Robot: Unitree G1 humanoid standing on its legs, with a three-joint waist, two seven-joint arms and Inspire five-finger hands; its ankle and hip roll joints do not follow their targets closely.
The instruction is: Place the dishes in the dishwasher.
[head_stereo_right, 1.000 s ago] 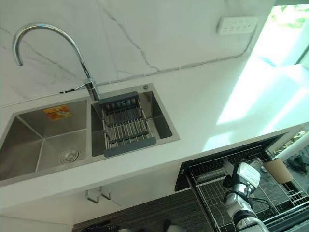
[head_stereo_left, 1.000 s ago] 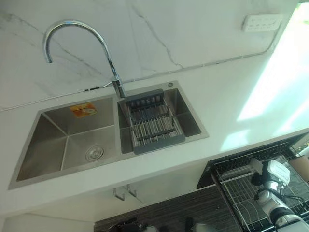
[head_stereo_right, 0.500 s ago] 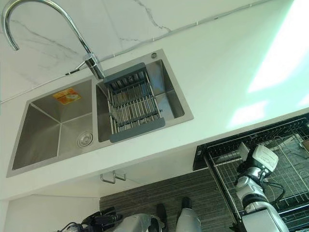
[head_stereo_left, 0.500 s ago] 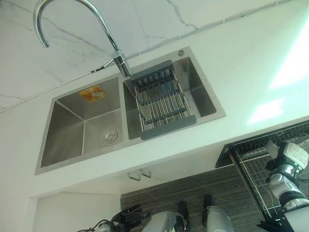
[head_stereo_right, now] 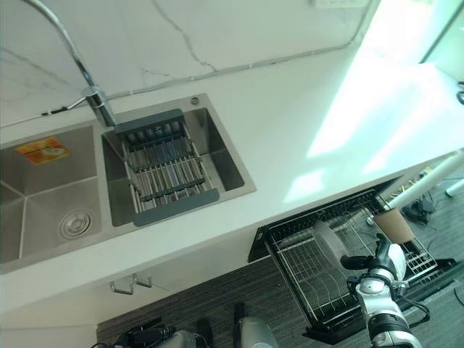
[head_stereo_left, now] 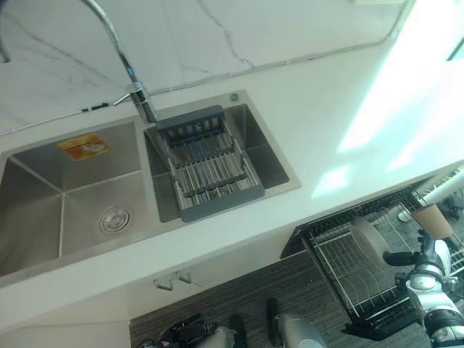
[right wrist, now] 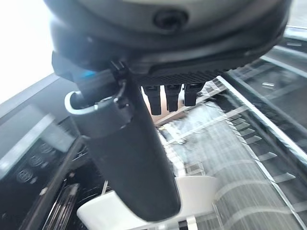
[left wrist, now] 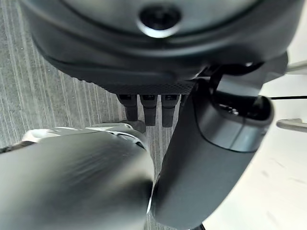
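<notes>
The dishwasher's wire rack (head_stereo_left: 335, 270) is pulled out low on the right, under the counter edge. A white dish (head_stereo_left: 366, 235) stands on edge in it. The same dish (right wrist: 199, 189) lies just past my right hand's thumb in the right wrist view. A brown cup (head_stereo_left: 433, 220) sits at the rack's far right. My right hand (head_stereo_left: 418, 262) hovers over the rack just right of the dish, fingers straight and holding nothing. My left hand (left wrist: 201, 158) hangs over the striped floor, fingers relaxed and empty.
A steel double sink (head_stereo_left: 87, 192) is set in the white counter (head_stereo_left: 319, 138), with a grey drain rack (head_stereo_left: 210, 168) across its right basin and a curved tap (head_stereo_left: 134, 90) behind. Cabinet handles (head_stereo_left: 174, 279) stick out below the counter. White rods (head_stereo_right: 424, 181) lean beyond the rack.
The whole view has swung, so the sink sits further left and more of the rack shows. My right hand stays over the rack, now apart from the white dish standing there.
</notes>
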